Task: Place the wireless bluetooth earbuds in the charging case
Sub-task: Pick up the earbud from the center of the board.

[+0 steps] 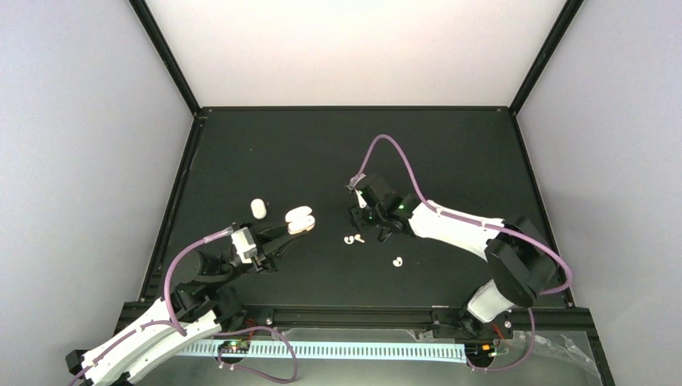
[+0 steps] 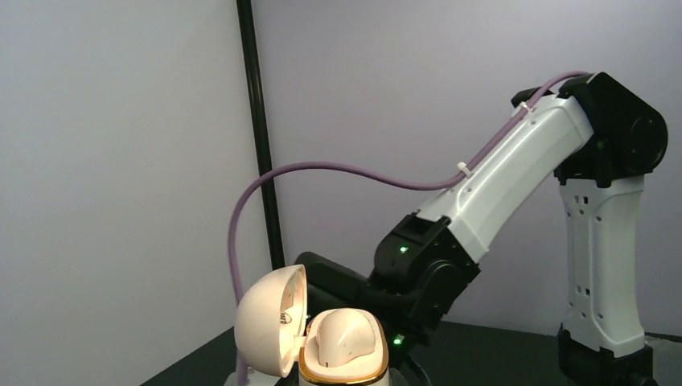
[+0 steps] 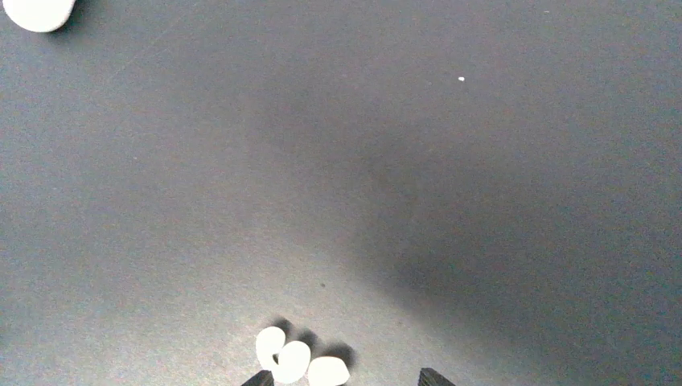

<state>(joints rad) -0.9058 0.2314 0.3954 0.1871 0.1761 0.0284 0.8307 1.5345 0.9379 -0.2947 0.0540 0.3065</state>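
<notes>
Earbuds (image 3: 292, 362) lie loose on the table (image 1: 450, 161): three cluster to the right of the charging case (image 1: 299, 219), and a fourth earbud (image 1: 396, 261) sits farther right. The left gripper (image 1: 286, 234) pinches that case with its lid open, apparently to present the wells. The right gripper (image 3: 344, 379) hangs over the cluster, jaws spread, with one bud between its tips, likely lining up a pick.

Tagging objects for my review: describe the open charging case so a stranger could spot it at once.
On the black table, follow the left arm to the left gripper. The charging case is clamped at its tip. Unlike the plain white pod lying beside it, its lid stands open above a gold rim.
</notes>
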